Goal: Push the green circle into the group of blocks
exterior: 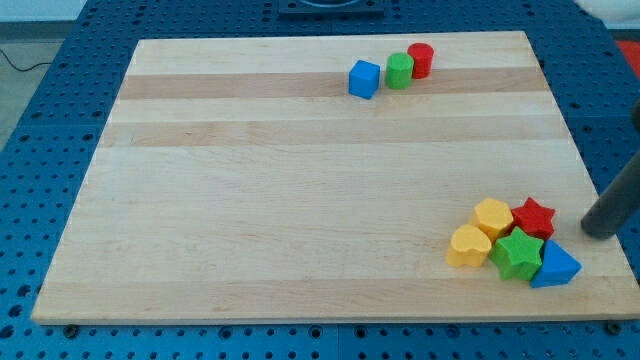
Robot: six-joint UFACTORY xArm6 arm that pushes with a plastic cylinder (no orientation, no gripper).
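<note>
Resting near the surface's (300, 200) right edge, my tip (597, 234) sits just right of the red star (534, 216); no gripper exists. The green circle (400, 70) stands at the top, between blue cube (364, 78) and red cylinder (421, 60), well apart from the group.

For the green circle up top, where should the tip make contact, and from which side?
No grip is possible, only a push. Set my tip on the green circle at its upper-left wall, probably. The group, around the green star, lies toward the view's bottom right. The blue cube and red cylinder flank it, so come from the view's top.
</note>
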